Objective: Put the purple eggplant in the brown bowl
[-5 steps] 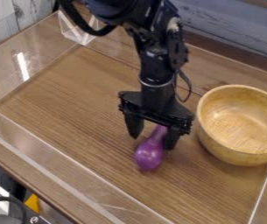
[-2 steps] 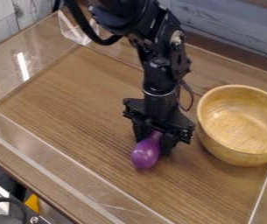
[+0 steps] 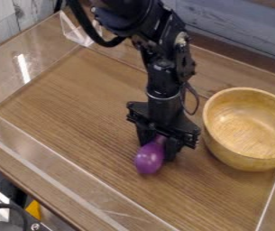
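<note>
The hand (image 3: 159, 143) points straight down, its fingers closed around the eggplant (image 3: 151, 158) lying on the table (image 3: 68, 99); the bowl (image 3: 247, 127) sits just beside it.

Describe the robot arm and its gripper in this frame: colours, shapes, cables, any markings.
The black robot arm is built of chunky matte segments, with a slim, roughly cylindrical wrist section. A thin dark cable loops out beside the wrist. The black two-fingered gripper has a wide, flat crossbar body and short fingers pointing down from it. No markings or labels are legible at this resolution.
</note>
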Robot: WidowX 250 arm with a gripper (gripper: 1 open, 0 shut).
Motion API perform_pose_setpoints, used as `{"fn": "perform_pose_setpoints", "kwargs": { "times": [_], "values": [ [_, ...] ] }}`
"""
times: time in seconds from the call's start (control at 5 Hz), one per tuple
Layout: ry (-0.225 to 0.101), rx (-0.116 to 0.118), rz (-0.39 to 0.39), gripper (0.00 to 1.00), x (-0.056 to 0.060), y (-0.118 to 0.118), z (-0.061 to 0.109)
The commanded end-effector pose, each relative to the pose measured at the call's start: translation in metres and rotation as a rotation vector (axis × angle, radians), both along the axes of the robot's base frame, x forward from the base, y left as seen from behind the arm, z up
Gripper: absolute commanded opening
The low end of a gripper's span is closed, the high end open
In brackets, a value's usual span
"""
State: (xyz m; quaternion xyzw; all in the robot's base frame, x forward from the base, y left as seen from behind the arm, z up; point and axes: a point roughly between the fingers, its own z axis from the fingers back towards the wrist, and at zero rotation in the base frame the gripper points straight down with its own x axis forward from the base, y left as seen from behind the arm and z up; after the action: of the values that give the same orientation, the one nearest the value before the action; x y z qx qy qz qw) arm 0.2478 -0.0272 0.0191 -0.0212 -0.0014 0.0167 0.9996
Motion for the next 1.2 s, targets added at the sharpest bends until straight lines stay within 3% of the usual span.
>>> {"fn": "perform_pose_setpoints", "kwargs": {
  "times": [0.0,0.4,0.6,1.0],
  "values": [
    [-0.004,-0.005,0.026,0.0,0.008,-0.001,0.011],
    [0.003,-0.014,0.029,0.0,0.02,-0.011,0.032],
    [-0.02,-0.026,0.01,0.0,0.032,-0.023,0.054],
    [-0.06,-0.069,-0.037,0.0,0.06,-0.083,0.094]
  ]
}}
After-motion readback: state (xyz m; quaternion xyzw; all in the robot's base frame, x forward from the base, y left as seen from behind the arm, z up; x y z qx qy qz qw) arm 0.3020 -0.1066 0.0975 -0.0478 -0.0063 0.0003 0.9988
